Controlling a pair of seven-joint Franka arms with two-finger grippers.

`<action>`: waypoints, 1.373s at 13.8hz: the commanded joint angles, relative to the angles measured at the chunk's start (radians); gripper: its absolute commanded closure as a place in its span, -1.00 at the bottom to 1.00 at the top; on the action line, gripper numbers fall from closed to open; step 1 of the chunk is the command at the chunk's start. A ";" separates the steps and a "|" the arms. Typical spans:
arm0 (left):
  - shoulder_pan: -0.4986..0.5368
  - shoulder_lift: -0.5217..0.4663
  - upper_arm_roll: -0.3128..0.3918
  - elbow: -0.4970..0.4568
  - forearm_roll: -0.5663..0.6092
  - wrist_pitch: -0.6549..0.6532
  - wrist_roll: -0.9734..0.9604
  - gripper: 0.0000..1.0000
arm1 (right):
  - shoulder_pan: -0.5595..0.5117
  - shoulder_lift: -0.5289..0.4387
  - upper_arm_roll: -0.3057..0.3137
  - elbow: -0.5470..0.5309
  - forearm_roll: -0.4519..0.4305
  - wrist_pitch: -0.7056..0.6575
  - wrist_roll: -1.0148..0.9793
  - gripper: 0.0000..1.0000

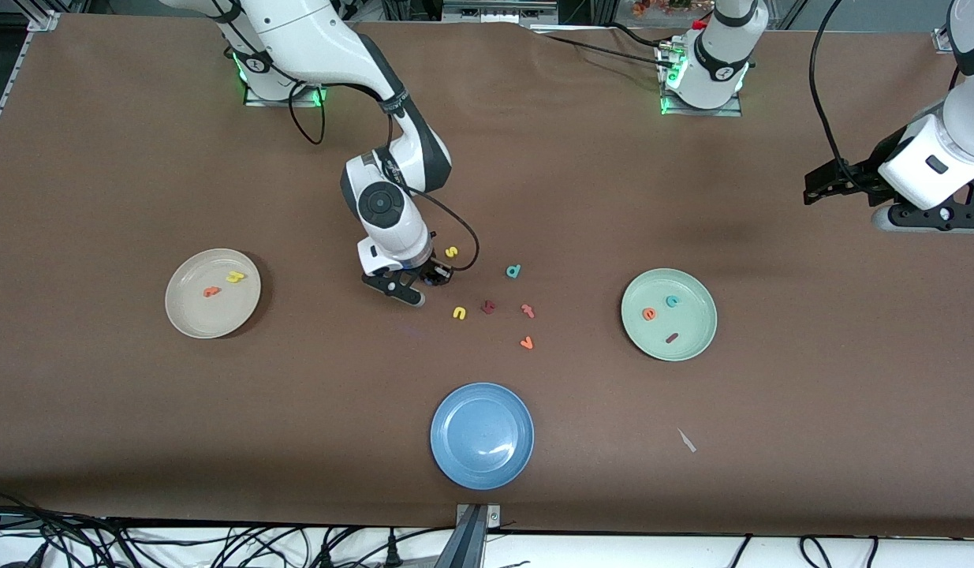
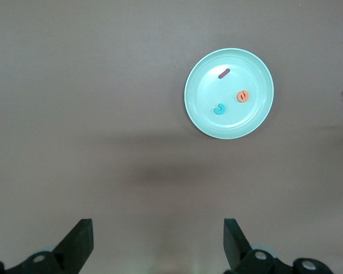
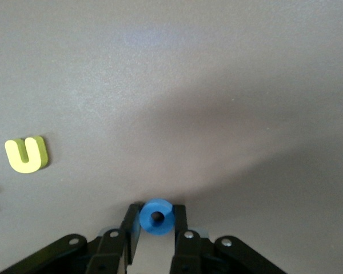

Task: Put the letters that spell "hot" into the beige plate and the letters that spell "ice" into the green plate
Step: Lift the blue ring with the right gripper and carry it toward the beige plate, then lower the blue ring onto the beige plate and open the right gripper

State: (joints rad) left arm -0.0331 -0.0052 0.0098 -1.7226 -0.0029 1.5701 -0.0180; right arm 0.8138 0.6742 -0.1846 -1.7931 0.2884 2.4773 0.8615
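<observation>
Right gripper point(image 3: 156, 220) of yours grasps the blue "o" point(image 3: 156, 216) near the yellow "u" point(image 3: 26, 154); your left gripper point(image 2: 158, 242) waits released, well apart from that "u".

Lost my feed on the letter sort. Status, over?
Right hand shut on blue "o", low over the table by the loose letters. Left hand open, waiting. "h", "t" in beige plate. Nothing blocking.
</observation>
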 commanded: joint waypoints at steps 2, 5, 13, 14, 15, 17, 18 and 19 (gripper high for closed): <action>-0.002 -0.004 -0.005 0.012 0.021 -0.025 -0.016 -1.00 | 0.002 0.012 -0.042 0.049 -0.046 -0.053 -0.010 0.88; -0.002 -0.006 -0.007 0.012 0.021 -0.027 -0.014 -1.00 | 0.004 -0.031 -0.108 0.043 -0.120 -0.216 -0.142 0.87; -0.001 -0.006 -0.004 0.012 0.021 -0.027 -0.007 -1.00 | 0.005 -0.272 -0.323 -0.196 -0.127 -0.276 -0.542 0.95; -0.002 -0.006 -0.004 0.012 0.021 -0.027 -0.007 -1.00 | 0.004 -0.309 -0.346 -0.251 -0.129 -0.238 -0.573 0.95; -0.001 -0.006 -0.004 0.012 0.023 -0.027 -0.007 -1.00 | 0.004 -0.336 -0.375 -0.311 -0.138 -0.186 -0.626 0.95; -0.001 -0.006 -0.004 0.012 0.021 -0.027 -0.007 -1.00 | 0.004 -0.392 -0.436 -0.438 -0.138 -0.068 -0.743 0.94; -0.001 -0.006 -0.004 0.012 0.021 -0.027 -0.007 -1.00 | 0.004 -0.416 -0.466 -0.487 -0.138 -0.017 -0.806 0.94; -0.001 -0.006 -0.004 0.012 0.023 -0.027 -0.008 -1.00 | 0.004 -0.421 -0.511 -0.505 -0.137 -0.006 -0.881 0.94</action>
State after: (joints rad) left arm -0.0331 -0.0052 0.0092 -1.7218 -0.0029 1.5624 -0.0191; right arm 0.8101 0.3379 -0.6407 -2.1896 0.1712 2.4105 0.0884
